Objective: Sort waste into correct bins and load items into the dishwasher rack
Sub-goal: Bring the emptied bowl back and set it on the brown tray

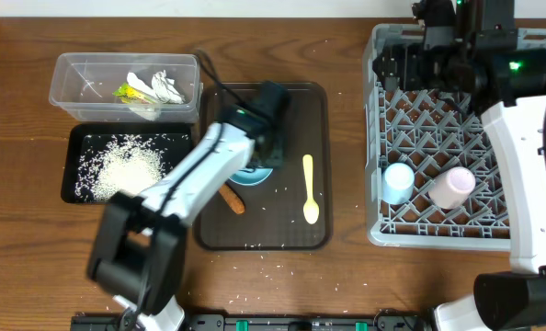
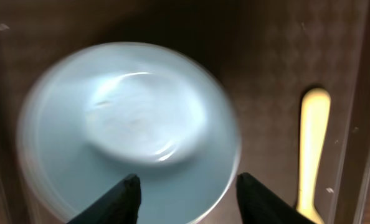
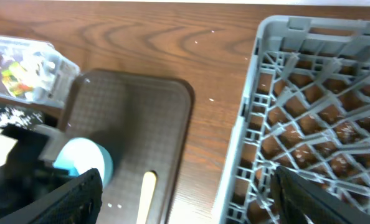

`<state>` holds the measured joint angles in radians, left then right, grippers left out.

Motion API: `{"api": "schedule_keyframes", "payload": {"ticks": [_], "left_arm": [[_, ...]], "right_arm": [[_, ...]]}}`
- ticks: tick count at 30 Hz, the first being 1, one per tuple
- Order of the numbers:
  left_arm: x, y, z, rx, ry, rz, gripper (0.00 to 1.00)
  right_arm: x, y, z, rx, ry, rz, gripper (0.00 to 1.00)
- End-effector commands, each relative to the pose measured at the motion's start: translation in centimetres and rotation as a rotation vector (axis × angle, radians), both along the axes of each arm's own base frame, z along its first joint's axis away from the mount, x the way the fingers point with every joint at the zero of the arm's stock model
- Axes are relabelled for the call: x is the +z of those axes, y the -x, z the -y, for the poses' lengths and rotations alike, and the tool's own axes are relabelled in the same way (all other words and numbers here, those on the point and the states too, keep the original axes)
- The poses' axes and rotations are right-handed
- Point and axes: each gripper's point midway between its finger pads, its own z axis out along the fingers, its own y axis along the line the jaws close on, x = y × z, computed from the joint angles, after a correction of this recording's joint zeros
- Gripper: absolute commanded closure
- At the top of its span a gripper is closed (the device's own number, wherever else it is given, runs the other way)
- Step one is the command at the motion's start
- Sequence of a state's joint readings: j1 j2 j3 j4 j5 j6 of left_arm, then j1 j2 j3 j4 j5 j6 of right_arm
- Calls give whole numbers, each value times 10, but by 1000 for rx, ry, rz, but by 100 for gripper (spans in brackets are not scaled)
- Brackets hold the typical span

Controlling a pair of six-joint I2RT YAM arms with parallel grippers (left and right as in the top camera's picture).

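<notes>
The pale blue round dish (image 2: pixel 129 124) sits mid-frame on the brown serving tray (image 1: pixel 319 138), with your left gripper (image 2: pixel 188 196) over it, jaws open astride its near rim. The carrot-like stick (image 1: pixel 233 200) and yellow spoon (image 1: pixel 310 188) lie beside it, unsorted. Tissue (image 1: pixel 167 87) and scraps (image 1: pixel 126 91) are in the clear tub (image 1: pixel 71 69), and the rice (image 1: pixel 126 165) is in the black tray (image 1: pixel 75 138). Both cups, blue (image 1: pixel 399 181) and pink (image 1: pixel 451 187), are in the rack (image 1: pixel 379 230) at right. Stray grains (image 1: pixel 273 271) remain on the counter (image 1: pixel 25 230). Your right gripper (image 3: pixel 185 177) hangs over the rack, jaws open and empty.

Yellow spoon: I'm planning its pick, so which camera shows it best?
Overhead: the whole spoon lies in plain sight on the brown tray. Left wrist shows one blurred stretch at the edge; right wrist only an end, cut by the frame.
</notes>
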<state>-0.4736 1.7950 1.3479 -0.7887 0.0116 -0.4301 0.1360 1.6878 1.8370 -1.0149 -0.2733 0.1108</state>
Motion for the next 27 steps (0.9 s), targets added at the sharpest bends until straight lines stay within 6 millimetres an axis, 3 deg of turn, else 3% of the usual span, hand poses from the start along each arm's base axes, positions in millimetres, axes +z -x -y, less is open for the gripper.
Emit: {"api": "schedule_keyframes", "payload": {"ticks": [1,6,12,19,27], "left_arm": [[70,-20,-36,222,87,146,45],[119,-9,-107,413,114,225,43],[148,9,-164,566,114,286,39],[144,16,-179,603,95,262,39],[142,17,-179,603,93,253,39]], "right_arm": [[-14,-3,-29,-16,-56,-59,16],[-58,-5,-83,30,-75,-172,22],[-133,14,-154,153,-16,-327,26],[-209,39,-198,230,58,-466,36],[-256,57,-213,265,134,-535,53]]}}
